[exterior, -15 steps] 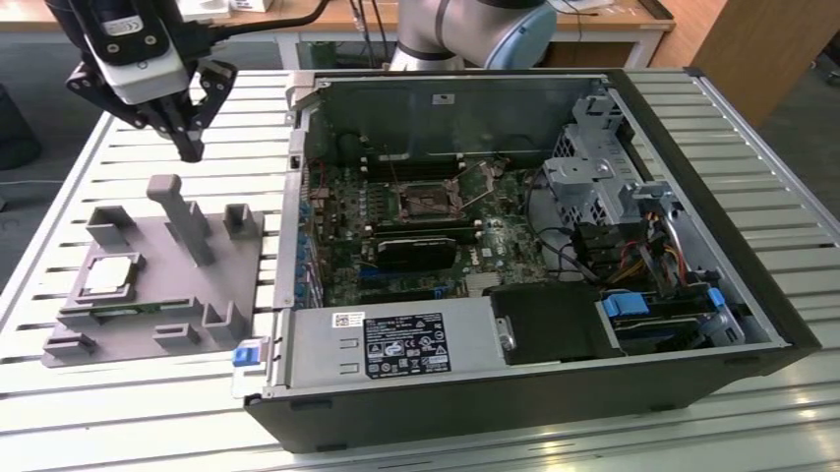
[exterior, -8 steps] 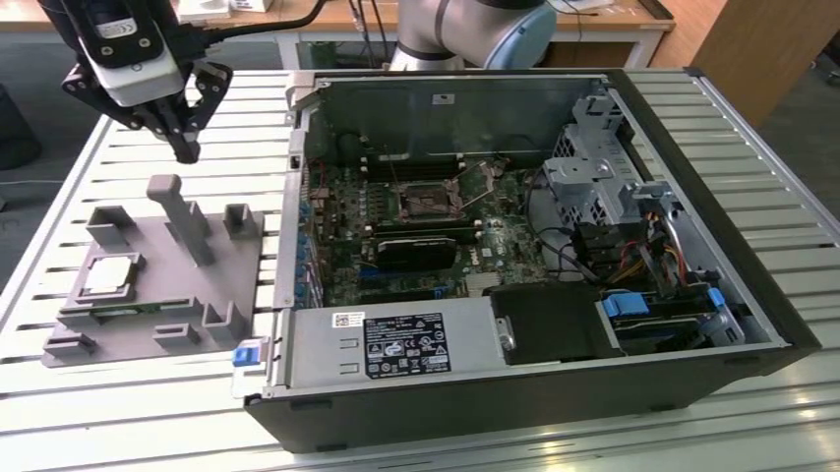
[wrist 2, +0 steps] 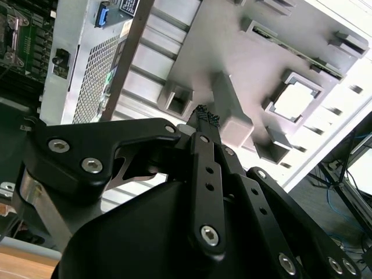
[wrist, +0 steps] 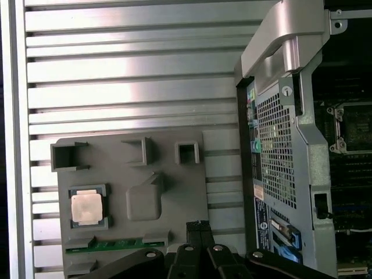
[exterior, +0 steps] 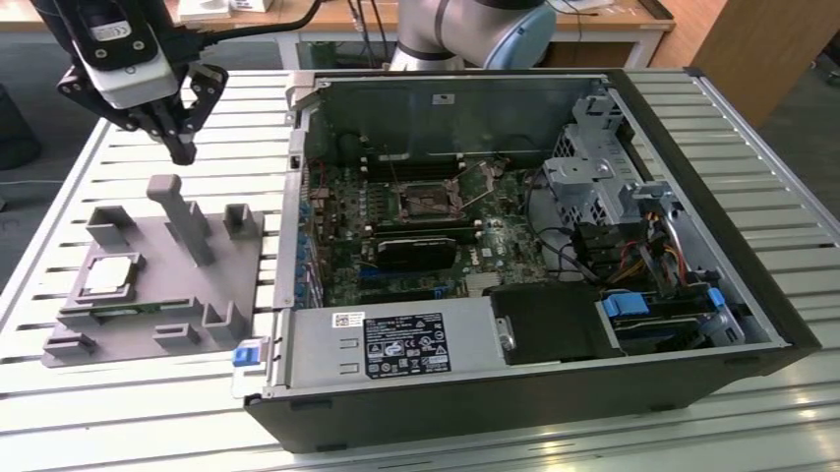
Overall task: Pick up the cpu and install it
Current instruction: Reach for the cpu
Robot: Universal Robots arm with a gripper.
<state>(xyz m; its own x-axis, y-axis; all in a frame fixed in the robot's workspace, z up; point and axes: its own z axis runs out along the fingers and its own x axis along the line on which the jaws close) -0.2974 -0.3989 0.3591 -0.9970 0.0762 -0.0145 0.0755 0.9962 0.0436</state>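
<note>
Status: nothing of the task looks done yet; cpu [exterior: 108,275] sits flat in its square nest on the grey fixture plate [exterior: 250,285], silver top up, untouched; the plate lies on the slatted counter [exterior: 132,413] at the exterior view's left, just beside the open PC case [exterior: 434,108]; hand [exterior: 180,149] hangs above the far end of the plate, over the tall post [exterior: 184,221], well apart from the cpu; fingertips [wrist 2: 204,116] are clenched together with nothing between them, seen in both wrist views; socket [exterior: 423,202] on the motherboard is bare, its frame looks open, no chip in it; so my read: both pick and install are left, about zero progress. Counts: one cpu; one hand; one fixture plate, carrying one tall post and several small holder blocks; one green memory stick [wrist: 104,245] lying in a slot along the plate's edge next to the cpu nest; one PC case, side panel off; one cpu socket; one power supply [exterior: 393,344] along the case's near edge. First wrist view confirms the cpu [wrist: 87,206] is square in its nest, not tilted.
</note>
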